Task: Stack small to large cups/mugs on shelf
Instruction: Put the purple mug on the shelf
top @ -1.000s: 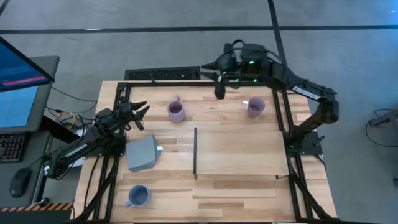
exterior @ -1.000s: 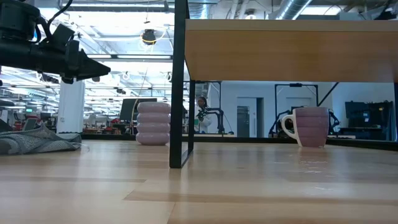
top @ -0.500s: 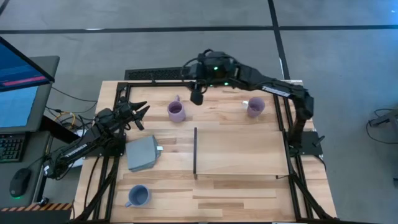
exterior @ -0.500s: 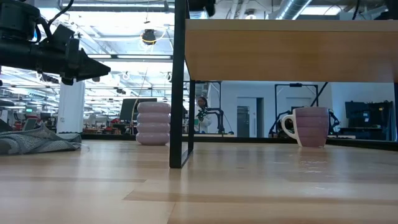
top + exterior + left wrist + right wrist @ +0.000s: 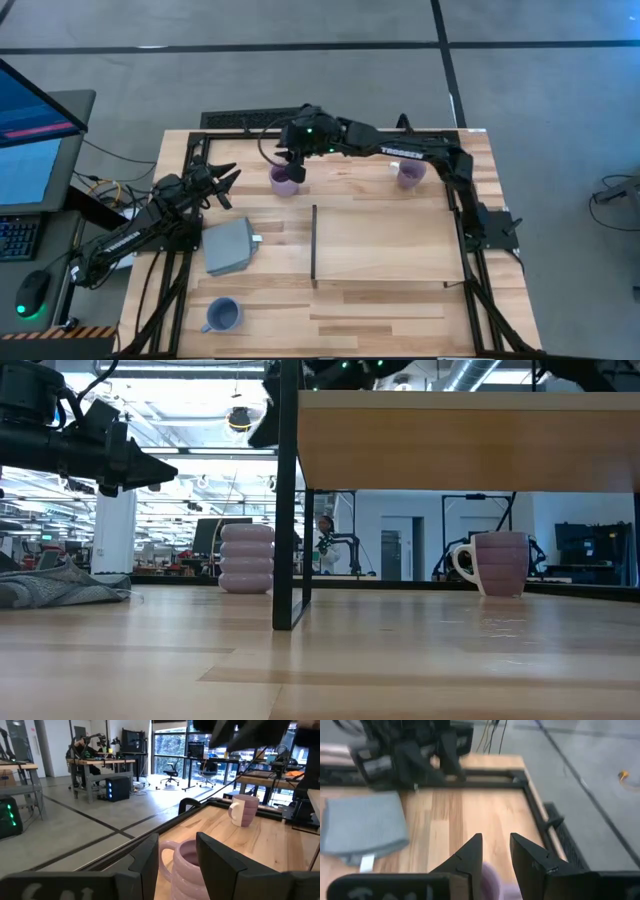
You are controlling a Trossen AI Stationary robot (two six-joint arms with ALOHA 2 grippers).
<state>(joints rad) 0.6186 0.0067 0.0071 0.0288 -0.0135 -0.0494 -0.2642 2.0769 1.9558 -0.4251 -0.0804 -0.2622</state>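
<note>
Right gripper (image 5: 293,172) over ribbed lavender mug (image 5: 283,181) near table's far edge, fingers (image 5: 470,854) parted, gripping nothing. Second lavender mug (image 5: 410,172) farther right along same edge, upright. Blue-grey mug (image 5: 221,315) at near-left corner, well apart. All three empty inside. Light-wood shelf panel (image 5: 390,245) bare. Left gripper (image 5: 222,180) beside grey folded cloth (image 5: 229,246), fingers parted, holding nothing.

The shelf (image 5: 385,245) top lies bare, open from above. The right gripper (image 5: 297,172) hangs over the purple mug (image 5: 283,180) near the surface's (image 5: 330,320) far edge, blocking descent there.
</note>
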